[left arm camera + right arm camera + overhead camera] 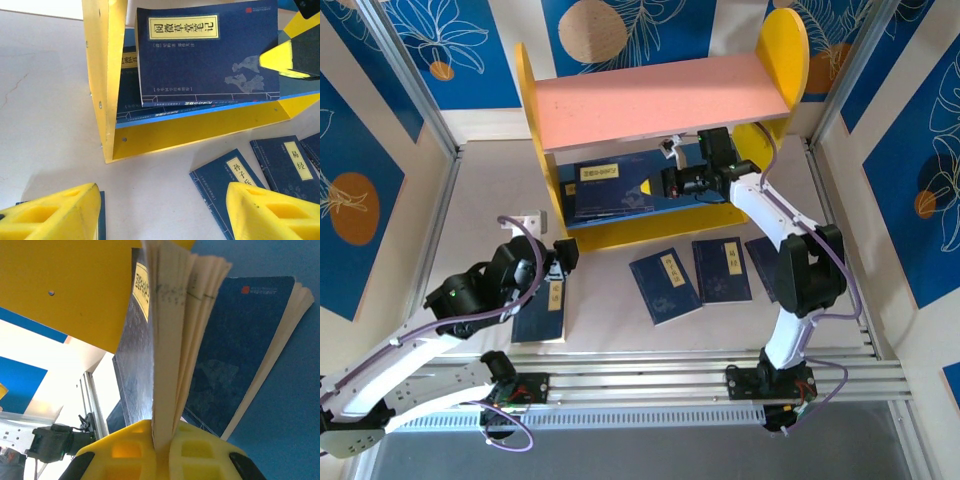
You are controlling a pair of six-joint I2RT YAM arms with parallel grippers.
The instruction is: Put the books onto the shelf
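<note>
One book (170, 340) in right jaws; another book (760, 265) half-hidden by arm (775, 215); left jaws wide.

Robot lab cell, aluminium rails (650, 385), printed wall panels (470, 40)

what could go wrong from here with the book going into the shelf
The right gripper pinches the held book by its pages, which fan apart: they might tear or slip out.
That book leans tilted over another book on the blue lower board, so it may slide off the front when released.
The left gripper hangs open close to the yellow side panel and might knock it.
</note>
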